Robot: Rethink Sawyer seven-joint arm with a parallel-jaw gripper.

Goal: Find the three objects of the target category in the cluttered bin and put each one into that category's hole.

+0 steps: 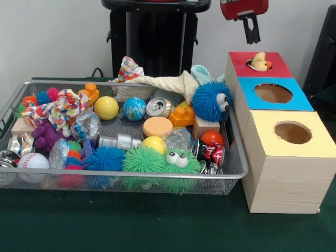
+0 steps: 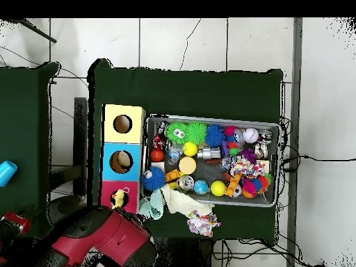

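My hand (image 1: 252, 35) hangs with fingers pressed together at twelve o'clock above the soft yellow plush duck (image 1: 258, 62), slumped in the red wooden box's round hole (image 1: 255, 64).

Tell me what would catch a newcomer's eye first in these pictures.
Probably the wire mesh bin, heaped with bright toys: a fuzzy blue ball with googly eyes sits at its right end, a green one with eyes against the near rim. Right of the bin stand three boxes topped red, blue and yellow, and a yellow soft toy pokes from the red box's hole. The gripper hangs just above it.
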